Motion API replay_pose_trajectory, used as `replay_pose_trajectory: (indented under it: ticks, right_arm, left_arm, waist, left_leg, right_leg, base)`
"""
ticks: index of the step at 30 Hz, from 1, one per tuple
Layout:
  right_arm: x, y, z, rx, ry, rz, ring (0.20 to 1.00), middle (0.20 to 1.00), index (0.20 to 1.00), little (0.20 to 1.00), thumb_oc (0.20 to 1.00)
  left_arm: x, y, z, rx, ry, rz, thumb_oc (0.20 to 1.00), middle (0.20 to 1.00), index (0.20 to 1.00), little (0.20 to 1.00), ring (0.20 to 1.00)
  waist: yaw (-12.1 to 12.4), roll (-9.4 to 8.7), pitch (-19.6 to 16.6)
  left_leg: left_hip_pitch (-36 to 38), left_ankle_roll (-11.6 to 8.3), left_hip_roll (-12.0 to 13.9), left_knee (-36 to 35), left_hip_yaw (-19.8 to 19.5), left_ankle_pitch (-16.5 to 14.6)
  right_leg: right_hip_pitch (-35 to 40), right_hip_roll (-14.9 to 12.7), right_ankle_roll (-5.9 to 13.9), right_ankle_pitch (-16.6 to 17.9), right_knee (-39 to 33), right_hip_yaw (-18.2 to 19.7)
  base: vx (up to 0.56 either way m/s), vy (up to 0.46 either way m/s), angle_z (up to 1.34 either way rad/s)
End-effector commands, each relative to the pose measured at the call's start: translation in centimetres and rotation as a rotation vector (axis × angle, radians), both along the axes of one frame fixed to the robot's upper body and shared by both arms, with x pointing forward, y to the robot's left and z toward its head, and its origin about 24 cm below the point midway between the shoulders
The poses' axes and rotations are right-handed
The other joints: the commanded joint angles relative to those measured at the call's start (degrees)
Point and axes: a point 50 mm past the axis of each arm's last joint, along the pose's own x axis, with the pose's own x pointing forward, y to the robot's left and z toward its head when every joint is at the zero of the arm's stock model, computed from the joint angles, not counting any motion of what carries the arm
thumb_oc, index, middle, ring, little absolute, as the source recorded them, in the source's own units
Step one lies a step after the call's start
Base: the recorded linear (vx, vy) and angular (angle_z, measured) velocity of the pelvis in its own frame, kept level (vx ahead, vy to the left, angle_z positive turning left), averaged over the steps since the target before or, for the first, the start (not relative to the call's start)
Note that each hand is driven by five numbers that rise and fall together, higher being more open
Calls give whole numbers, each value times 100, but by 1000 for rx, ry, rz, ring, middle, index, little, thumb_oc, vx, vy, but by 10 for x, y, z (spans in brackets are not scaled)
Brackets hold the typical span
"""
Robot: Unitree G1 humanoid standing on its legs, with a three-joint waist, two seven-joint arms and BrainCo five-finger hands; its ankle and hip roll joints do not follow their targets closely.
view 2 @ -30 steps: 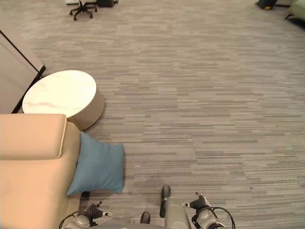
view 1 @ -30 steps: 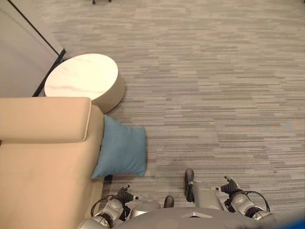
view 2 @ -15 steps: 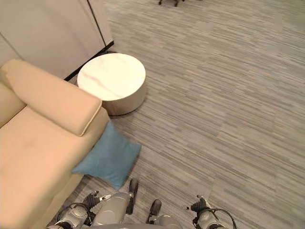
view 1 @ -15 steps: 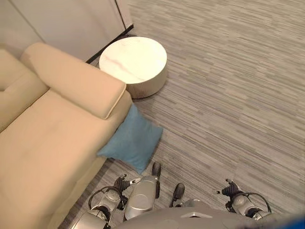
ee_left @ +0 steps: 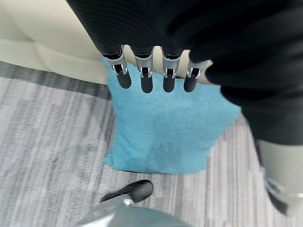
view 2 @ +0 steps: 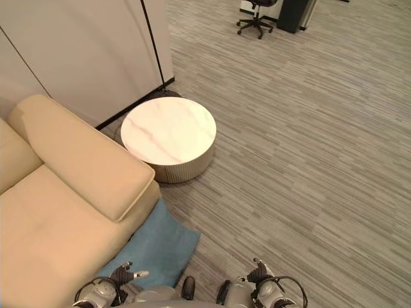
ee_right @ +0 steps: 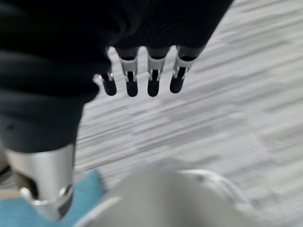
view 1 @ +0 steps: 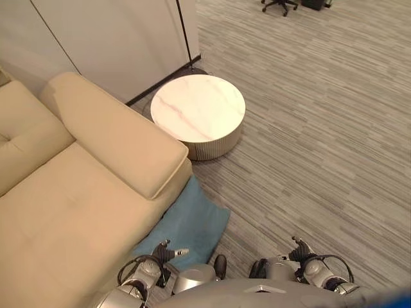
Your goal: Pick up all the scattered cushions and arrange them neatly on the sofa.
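Observation:
A blue cushion (view 1: 191, 221) lies on the carpet, leaning against the front corner of the cream sofa (view 1: 70, 205). It also shows in the right eye view as a blue cushion (view 2: 154, 247) and in the left wrist view as a blue cushion (ee_left: 165, 127). My left hand (ee_left: 154, 71) hangs above it with straight fingers, holding nothing. My right hand (ee_right: 142, 75) hangs over bare carpet, fingers straight and empty. Both hands sit low at my sides, the left hand (view 1: 164, 251) and the right hand (view 1: 302, 249).
A round white marble-topped side table (view 1: 198, 115) stands beside the sofa's arm (view 1: 122, 135). A pale wall panel (view 1: 109, 38) rises behind them. An office chair (view 2: 255, 16) stands far off on the striped grey carpet (view 1: 321, 128).
The camera has swung further left: sofa, table and wall panel take up more of the picture. The cushion now lies closer below me. Both hands stay down and empty.

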Motion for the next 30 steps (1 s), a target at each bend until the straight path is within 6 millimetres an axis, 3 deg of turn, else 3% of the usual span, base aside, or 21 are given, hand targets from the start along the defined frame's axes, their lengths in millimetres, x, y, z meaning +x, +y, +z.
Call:
replay_pose_trajectory:
  ticks: [1, 2, 4, 5, 6, 7, 8, 9, 10, 11, 12, 14, 15, 16, 17, 20, 23, 24, 30]
  right_arm:
    - [10, -40, 14, 111, -65, -199, 1000, 1000, 1000, 1000, 1000]
    - [2, -49, 12, 14, -34, -167, 1000, 1000, 1000, 1000, 1000]
    - [-4, -46, 9, -13, -29, -161, 1000, 1000, 1000, 1000, 1000]
    - [-8, -46, 7, -25, -5, -164, 1000, 1000, 1000, 1000, 1000]
    - [-10, -43, 5, -37, 6, -155, 1000, 1000, 1000, 1000, 1000]
    - [29, -50, 27, 52, -156, -139, 1000, 1000, 1000, 1000, 1000]
    - [29, -50, 27, 51, -157, -139, 1000, 1000, 1000, 1000, 1000]
    - [74, -37, 53, 48, -386, -98, 1000, 1000, 1000, 1000, 1000]
    - [7, -57, 17, -51, -99, -185, 1000, 1000, 1000, 1000, 1000]
    - [-7, -58, 12, -64, -52, -187, 1000, 1000, 1000, 1000, 1000]
    - [-7, -58, 12, -64, -52, -187, 1000, 1000, 1000, 1000, 1000]
    - [-27, -57, 4, -60, 38, -203, 1000, 1000, 1000, 1000, 1000]
    - [-26, -60, 5, -64, 37, -215, 1000, 1000, 1000, 1000, 1000]
    - [-24, -64, 7, -79, 36, -229, 1000, 1000, 1000, 1000, 1000]
    - [-22, -64, 8, -78, 14, -215, 1000, 1000, 1000, 1000, 1000]
    - [-26, -50, 2, -60, 47, -192, 1000, 1000, 1000, 1000, 1000]
    - [-24, -46, 2, -42, 40, -173, 1000, 1000, 1000, 1000, 1000]
    - [-32, -44, -2, 11, 96, -223, 1000, 1000, 1000, 1000, 1000]
    - [-8, -43, 5, -7, 28, -160, 1000, 1000, 1000, 1000, 1000]
  left_arm:
    - [9, -5, 2, -27, -30, -17, 1000, 1000, 1000, 1000, 1000]
    - [11, -4, 3, -6, -25, -41, 1000, 1000, 1000, 1000, 1000]
    - [11, -1, 3, 6, -23, -37, 1000, 1000, 1000, 1000, 1000]
    - [11, -3, 3, 3, -23, -39, 1000, 1000, 1000, 1000, 1000]
    - [17, -15, 3, -23, -45, -51, 1000, 1000, 1000, 1000, 1000]
    - [24, -15, 5, -30, -62, -59, 1000, 1000, 1000, 1000, 1000]
    - [24, -16, 5, -30, -63, -59, 1000, 1000, 1000, 1000, 1000]
    - [25, -16, 6, -26, -73, -83, 1000, 1000, 1000, 1000, 1000]
    - [30, -21, 7, -28, -82, -89, 1000, 1000, 1000, 1000, 1000]
    - [34, -21, 8, -25, -95, -102, 1000, 1000, 1000, 1000, 1000]
    - [34, -21, 8, -24, -95, -102, 1000, 1000, 1000, 1000, 1000]
    - [32, -19, 8, -21, -86, -80, 1000, 1000, 1000, 1000, 1000]
    - [37, -15, 10, -6, -97, -86, 1000, 1000, 1000, 1000, 1000]
    - [40, -14, 12, 2, -105, -89, 1000, 1000, 1000, 1000, 1000]
    - [37, -9, 11, 9, -95, -97, 1000, 1000, 1000, 1000, 1000]
    - [20, -8, 5, 2, -46, -64, 1000, 1000, 1000, 1000, 1000]
    - [17, 7, 6, 34, -30, -47, 1000, 1000, 1000, 1000, 1000]
    - [13, 9, 5, 28, -19, -27, 1000, 1000, 1000, 1000, 1000]
    - [17, 20, 9, 44, -34, 2, 1000, 1000, 1000, 1000, 1000]
  waist:
    - [-230, 18, 51]
    - [-254, -30, 17]
    - [-244, -132, -76]
    - [-262, -130, -63]
    - [-296, -147, -49]
    - [-312, -150, 43]
    - [-332, -144, 43]
    - [-214, -101, 68]
    - [-407, -113, 126]
    - [-462, -155, 128]
    - [-473, -158, 114]
    - [-600, -200, 110]
    - [-604, -254, 135]
    - [-593, -268, 123]
    - [-500, -261, 110]
    - [-404, -334, 25]
    - [-293, -487, -38]
    - [-294, -505, -34]
    - [-136, -452, -48]
  left_leg:
    - [-499, -225, 23, 620, -889, -250]
    - [-523, -260, -28, 661, -1083, -264]
    - [-579, -454, 68, 623, -1240, -252]
    - [-639, -502, 113, 646, -1302, -229]
    - [-860, -606, 158, 728, -1324, -152]
    - [-1025, -656, 193, 823, -1272, -72]
    - [-1037, -658, 188, 837, -1293, -76]
    - [-1156, -690, 176, 881, -1307, -43]
    - [-1289, -697, 348, 863, -797, 18]
    - [-1294, -689, 572, 772, -152, 11]
    - [-1314, -688, 566, 764, -161, 30]
    - [-1326, -696, 759, 688, 352, 107]
    - [-1364, -713, 887, 734, 742, 126]
    - [-1345, -719, 961, 682, 890, 139]
    - [-1292, -730, 982, 599, 898, 163]
    - [-1220, -699, 899, 501, 787, 143]
    - [-1117, -632, 825, 462, 658, 57]
    - [-1098, -594, 786, 476, 658, 19]
    - [-902, -363, 576, 382, 404, -99]
  right_leg:
    - [629, 465, 175, 891, -807, 1198]
    - [736, 429, 158, 942, -962, 1205]
    - [948, 331, 75, 1033, -1394, 848]
    - [1059, 387, 39, 994, -1481, 855]
    - [1177, 336, 16, 960, -1651, 630]
    - [1248, 332, -56, 931, -1683, 484]
    - [1249, 330, -57, 929, -1685, 462]
    - [1277, 302, -100, 900, -1735, 265]
    - [1344, 275, -122, 848, -1816, 51]
    - [1454, 233, -127, 816, -1925, -297]
    - [1434, 228, -125, 823, -1926, -307]
    - [1525, 174, -119, 818, -2006, -666]
    - [1608, 90, -108, 806, -2037, -1004]
    - [1634, 60, -110, 793, -2036, -1133]
    - [1709, 36, -103, 774, -2050, -1329]
    - [1876, 18, -64, 721, -2046, -1458]
    - [1953, 1, -54, 634, -1961, -1441]
    - [1939, -19, -38, 626, -1896, -1402]
    - [1641, -232, 66, 551, -973, -1161]
  base:
    - [186, -194, 107]
    - [124, -277, 174]
    - [100, -318, 245]
    - [11, -259, 199]
    - [-66, -252, 129]
    - [-72, -175, 120]
    - [-115, -106, 125]
    - [-122, -74, 121]
    - [-141, -141, 86]
    - [-81, -111, 126]
    - [-24, -79, 236]
    - [-1, -19, 212]
    - [17, -8, 57]
    - [55, -4, 91]
    - [94, 18, 70]
    - [163, 78, 73]
    - [169, 103, 30]
    - [126, 126, -9]
    - [91, 159, -17]
